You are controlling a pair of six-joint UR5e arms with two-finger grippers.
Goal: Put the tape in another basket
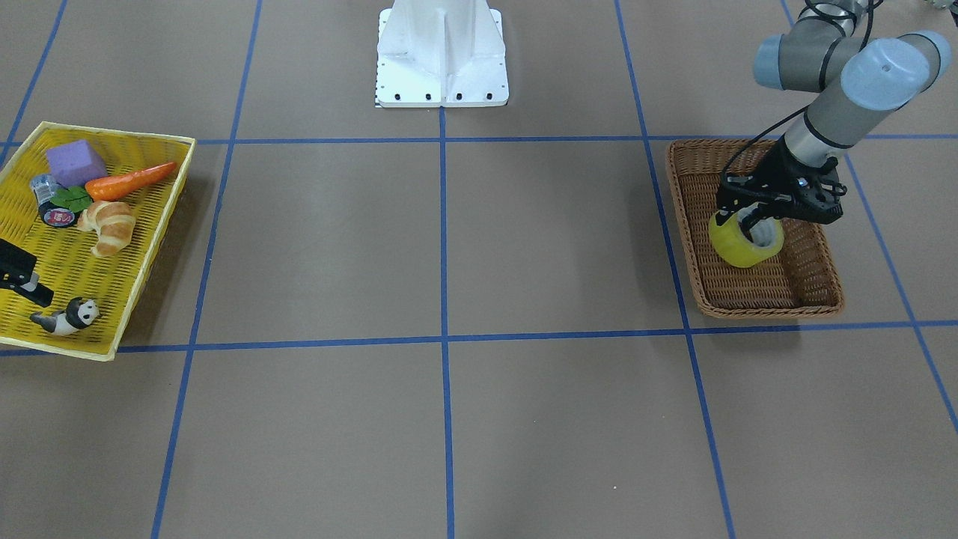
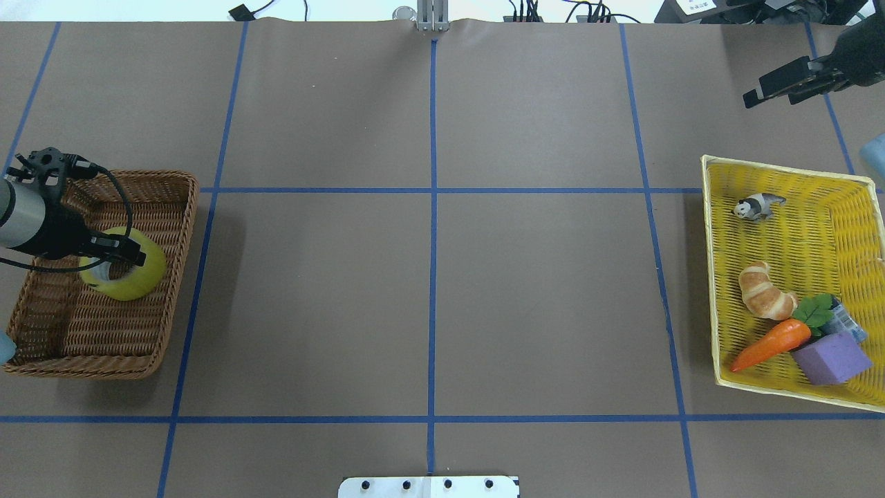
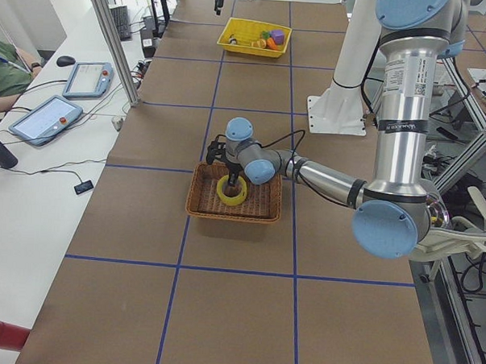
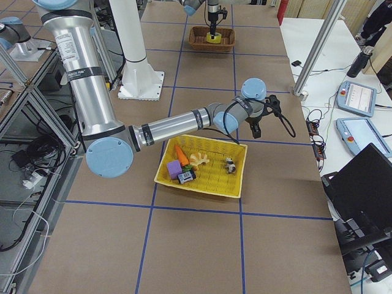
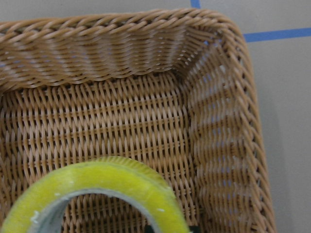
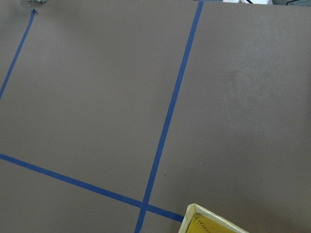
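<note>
The yellow tape roll (image 1: 741, 251) is inside the brown wicker basket (image 1: 756, 296), tilted, near the middle. My left gripper (image 1: 737, 222) reaches down into the basket with one finger inside the roll's grey core and one outside, opening around the roll's wall. From overhead the tape (image 2: 142, 277) shows under the gripper (image 2: 110, 263) in the basket (image 2: 83, 339). The left wrist view shows the tape's rim (image 5: 112, 177) close up over the basket floor (image 5: 121, 111). My right gripper (image 2: 769, 97) is open and empty, raised near the far side of the yellow tray.
The yellow mesh tray (image 1: 82, 299) holds a croissant (image 1: 111, 224), a carrot (image 1: 131, 181), a purple block (image 1: 75, 162), a panda figure (image 1: 71, 316) and a small dark roll with a red label (image 1: 56, 215). The robot base (image 1: 441, 60) stands at the table's middle edge.
</note>
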